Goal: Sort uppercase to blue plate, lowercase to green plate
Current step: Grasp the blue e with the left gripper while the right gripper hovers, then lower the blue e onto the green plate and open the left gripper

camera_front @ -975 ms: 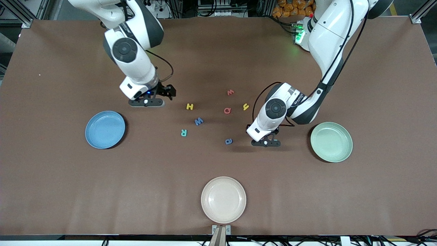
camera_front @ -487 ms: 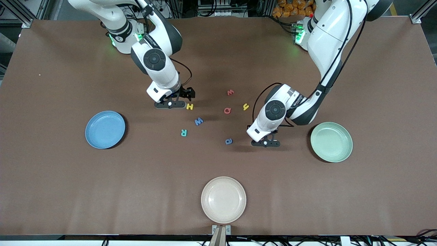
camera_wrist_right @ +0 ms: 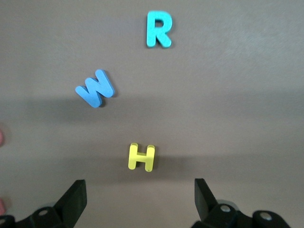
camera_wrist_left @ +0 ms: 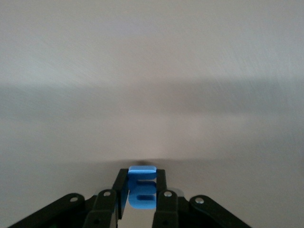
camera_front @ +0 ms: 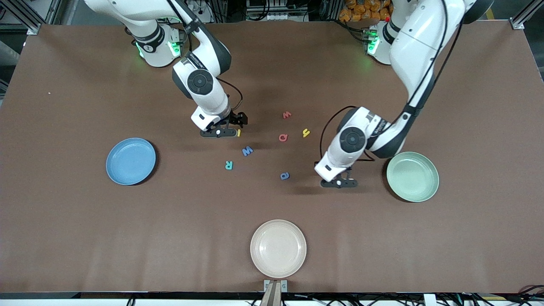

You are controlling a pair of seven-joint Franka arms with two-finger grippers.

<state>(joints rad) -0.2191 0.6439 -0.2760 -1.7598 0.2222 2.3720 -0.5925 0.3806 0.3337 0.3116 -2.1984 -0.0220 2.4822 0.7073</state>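
Small blue foam letter (camera_wrist_left: 141, 187), seemingly the lowercase m: pinched upright between the two black fingers of the left gripper (camera_front: 338, 183), closed firmly on it, low over the bare brown table beside the round pale mint-green plate (camera_front: 412, 176). Not visible in the front view, hidden under the wrist.

For a good carry: lift straight up first, then move sideways over the green plate, lower near its middle, and open only there. Soft foam, so probably a springy grip; better slow, without jerks, to avoid a twist out of the fingers.

Other lowercase on the table: blue foam a (camera_front: 284, 175) near the left gripper, yellow foam h (camera_front: 305, 133) and red foam w (camera_front: 287, 114) farther from the front camera.

Right gripper (camera_front: 219, 133): fingers wide open, empty, hanging directly over the yellow foam capital H (camera_wrist_right: 141, 157). Best to descend with the H centred between the fingers. Blue foam W (camera_front: 247, 150), teal-green foam R (camera_front: 228, 165) and red foam Q (camera_front: 283, 137) lying loose nearby; round sky-blue plate (camera_front: 130, 161) with nothing in it.
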